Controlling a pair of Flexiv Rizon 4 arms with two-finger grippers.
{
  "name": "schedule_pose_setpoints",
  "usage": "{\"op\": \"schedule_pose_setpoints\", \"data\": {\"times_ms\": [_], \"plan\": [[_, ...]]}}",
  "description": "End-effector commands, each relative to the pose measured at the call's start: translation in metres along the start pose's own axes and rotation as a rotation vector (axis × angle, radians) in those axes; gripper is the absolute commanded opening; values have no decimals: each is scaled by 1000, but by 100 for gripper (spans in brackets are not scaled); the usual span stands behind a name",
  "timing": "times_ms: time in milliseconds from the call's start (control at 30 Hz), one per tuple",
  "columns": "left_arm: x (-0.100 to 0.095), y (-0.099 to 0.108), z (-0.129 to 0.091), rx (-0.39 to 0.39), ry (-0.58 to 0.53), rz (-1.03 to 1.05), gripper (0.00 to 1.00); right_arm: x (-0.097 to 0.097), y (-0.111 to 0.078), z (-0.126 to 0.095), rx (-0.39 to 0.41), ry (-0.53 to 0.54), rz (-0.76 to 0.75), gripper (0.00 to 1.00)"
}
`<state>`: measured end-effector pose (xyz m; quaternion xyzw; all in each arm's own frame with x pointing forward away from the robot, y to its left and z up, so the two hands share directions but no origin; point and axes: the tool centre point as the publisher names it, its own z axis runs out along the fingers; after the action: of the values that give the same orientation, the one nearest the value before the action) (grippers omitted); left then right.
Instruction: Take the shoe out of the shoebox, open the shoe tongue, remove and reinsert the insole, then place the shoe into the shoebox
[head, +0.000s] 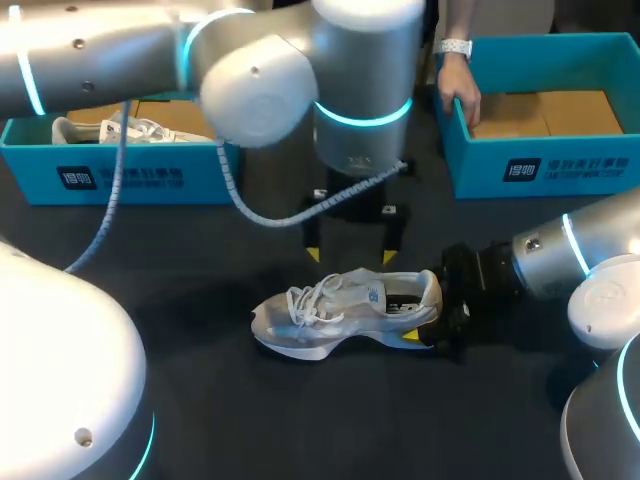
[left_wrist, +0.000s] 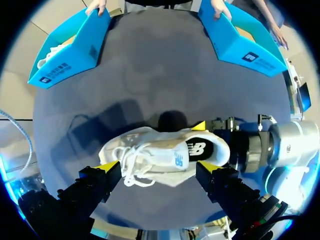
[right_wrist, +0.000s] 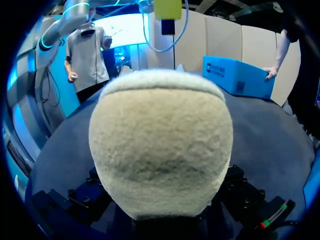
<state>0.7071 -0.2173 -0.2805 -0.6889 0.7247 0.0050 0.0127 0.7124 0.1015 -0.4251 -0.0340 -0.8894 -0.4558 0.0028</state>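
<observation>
A white sneaker (head: 335, 310) stands upright on the dark table, toe pointing to my left. My right gripper (head: 425, 308) comes in from the right and is shut on the shoe's heel, one yellow tip at the sole's near side and one (left_wrist: 198, 126) at the far side of the collar. That heel (right_wrist: 160, 150) fills the right wrist view. My left gripper (head: 350, 256) hangs open just behind and above the sneaker. In the left wrist view the shoe (left_wrist: 160, 155) lies below and between its spread fingers (left_wrist: 107, 169), untouched.
A blue shoebox (head: 110, 175) at the back left holds another white shoe (head: 110, 130). A second blue shoebox (head: 540, 165) stands at the back right, with a person's hand (head: 460, 95) on its left rim. Bare table lies in front of the sneaker.
</observation>
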Motion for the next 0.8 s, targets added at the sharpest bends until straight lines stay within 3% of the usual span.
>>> {"op": "schedule_pose_setpoints", "data": {"times_ms": [33, 300, 800], "plan": [[17, 0, 15, -9, -53, 16, 100, 0, 0, 1, 2, -2, 1, 0], [27, 3, 36, -19, -77, 9, 100, 0, 0, 1, 2, -2, 1, 0], [29, 10, 69, -5, -145, 6, 100, 0, 0, 1, 2, -2, 1, 0]]}}
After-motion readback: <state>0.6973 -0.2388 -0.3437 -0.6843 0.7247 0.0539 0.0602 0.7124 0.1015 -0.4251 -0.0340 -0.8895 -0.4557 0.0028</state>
